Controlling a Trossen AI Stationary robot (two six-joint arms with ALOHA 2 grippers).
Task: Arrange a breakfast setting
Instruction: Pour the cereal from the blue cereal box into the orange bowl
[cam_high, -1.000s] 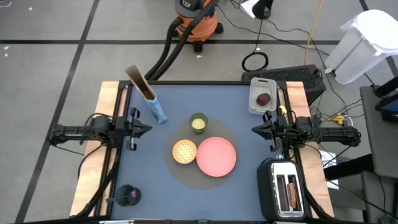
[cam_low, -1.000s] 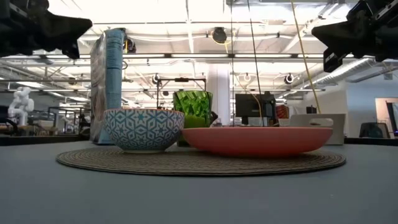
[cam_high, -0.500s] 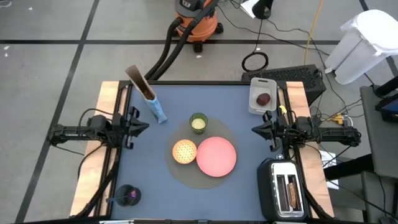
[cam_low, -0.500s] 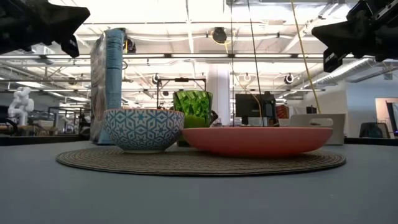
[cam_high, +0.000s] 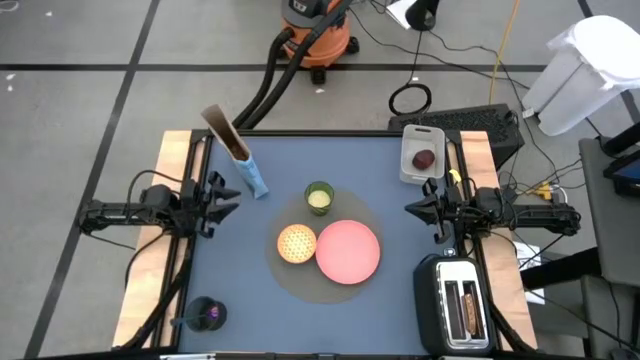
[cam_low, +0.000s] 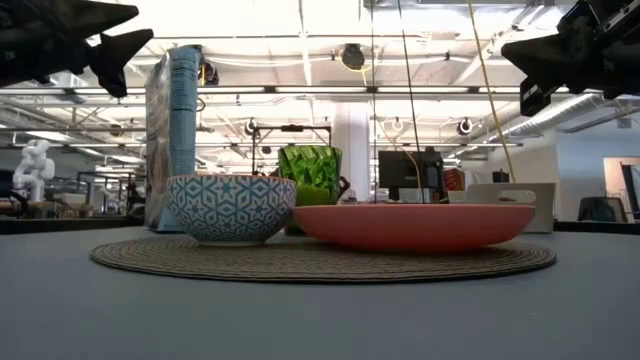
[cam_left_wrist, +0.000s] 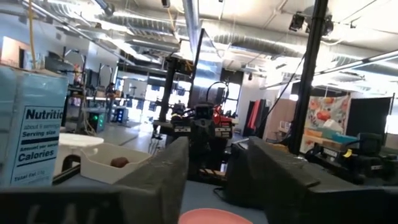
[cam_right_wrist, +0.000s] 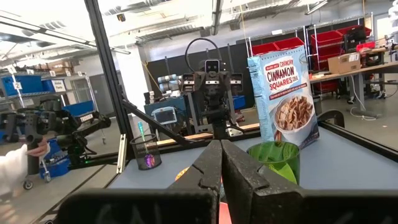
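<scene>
A round pink plate (cam_high: 348, 250) and a small orange bowl (cam_high: 296, 243) sit on a round woven mat (cam_high: 300, 285) at the table's middle. A green cup (cam_high: 319, 198) stands at the mat's far edge. A blue cereal bag (cam_high: 253, 178) stands upright at the far left. A dark-red fruit (cam_high: 425, 159) lies in a white tray. Toast (cam_high: 462, 308) sticks up in the toaster. A spoon stands in a dark cup (cam_high: 205, 315). My left gripper (cam_high: 236, 196) is open and empty above the table's left side. My right gripper (cam_high: 407, 209) is shut and empty at the right side.
The white tray (cam_high: 421, 153) sits at the far right corner and the toaster (cam_high: 458, 305) at the near right corner. Bare table lies between each gripper and the mat. A person's hand (cam_right_wrist: 12, 165) shows beyond the table in the right wrist view.
My left gripper has opened, its fingers spreading apart, and has swung a little toward the far edge, toward the cereal bag. No object on the table has moved.
</scene>
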